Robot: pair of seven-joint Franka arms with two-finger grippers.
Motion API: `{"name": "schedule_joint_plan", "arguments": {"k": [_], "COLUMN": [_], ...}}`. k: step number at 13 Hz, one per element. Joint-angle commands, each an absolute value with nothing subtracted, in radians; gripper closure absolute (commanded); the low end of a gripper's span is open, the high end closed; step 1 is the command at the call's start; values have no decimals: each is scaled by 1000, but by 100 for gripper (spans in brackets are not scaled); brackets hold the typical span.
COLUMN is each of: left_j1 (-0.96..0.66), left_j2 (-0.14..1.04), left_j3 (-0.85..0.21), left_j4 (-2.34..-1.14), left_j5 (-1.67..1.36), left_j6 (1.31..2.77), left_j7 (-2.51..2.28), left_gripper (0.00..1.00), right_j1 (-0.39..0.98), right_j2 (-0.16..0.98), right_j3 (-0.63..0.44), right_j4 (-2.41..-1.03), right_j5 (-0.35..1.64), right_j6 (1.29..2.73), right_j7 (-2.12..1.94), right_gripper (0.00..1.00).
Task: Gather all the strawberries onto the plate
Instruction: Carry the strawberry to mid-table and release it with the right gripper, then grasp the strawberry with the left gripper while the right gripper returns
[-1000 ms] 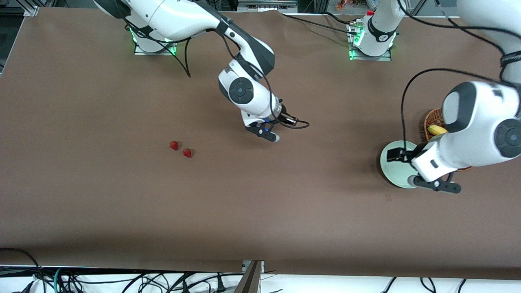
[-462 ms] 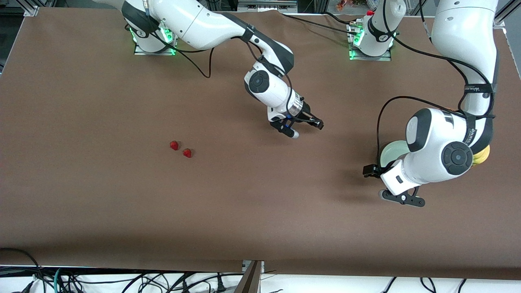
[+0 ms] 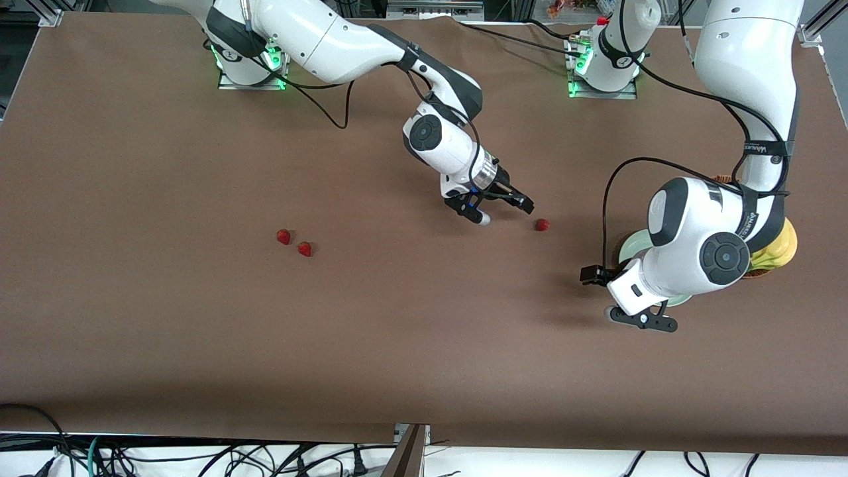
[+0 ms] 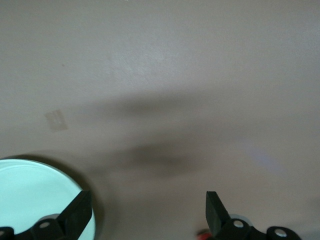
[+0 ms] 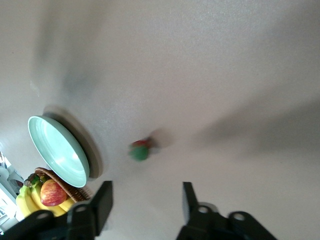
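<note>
Brown table [image 3: 165,344], plate [image 3: 629,246] at three o'clock. Right claw [image 3: 507,209] hangs parted, empty, one strawberry [image 3: 542,224] loose just beside it; two strawberries [image 3: 294,242] lie at nine. Left claw [image 3: 619,298] hovers spread by the plate. Regrasp low, squeeze gently.

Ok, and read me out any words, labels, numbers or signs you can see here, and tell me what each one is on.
No text here reads clearly.
Left arm's forearm band: small lettering, too small to read.
Left arm's wrist band: lettering, too small to read.
Left arm's base: a small mark, too blurred to read.
The plate and the strawberries: no text.
</note>
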State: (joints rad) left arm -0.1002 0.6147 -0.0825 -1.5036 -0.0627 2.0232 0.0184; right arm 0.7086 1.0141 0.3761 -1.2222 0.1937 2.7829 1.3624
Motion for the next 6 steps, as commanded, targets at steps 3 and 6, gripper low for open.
{"name": "schedule_joint_plan", "arguments": {"k": [3,6], "left_j1": [-72,-69], "left_j2": [539,457], "left_j3": [-155,-172], "left_j4": [-1719,-1918], "left_j5": [-63,-54], "left_j6": [2140,2267], "left_j7": [-23,-60], "left_gripper": [0,0], "right_j1": [710,704], "right_j2": [1003,939], "right_j3": [359,286], "right_j4": [-1203,-1209], "right_j5": [187,137], "right_j6": [2743,2497], "right_j7": [1364,1342], "right_gripper": [7,7]}}
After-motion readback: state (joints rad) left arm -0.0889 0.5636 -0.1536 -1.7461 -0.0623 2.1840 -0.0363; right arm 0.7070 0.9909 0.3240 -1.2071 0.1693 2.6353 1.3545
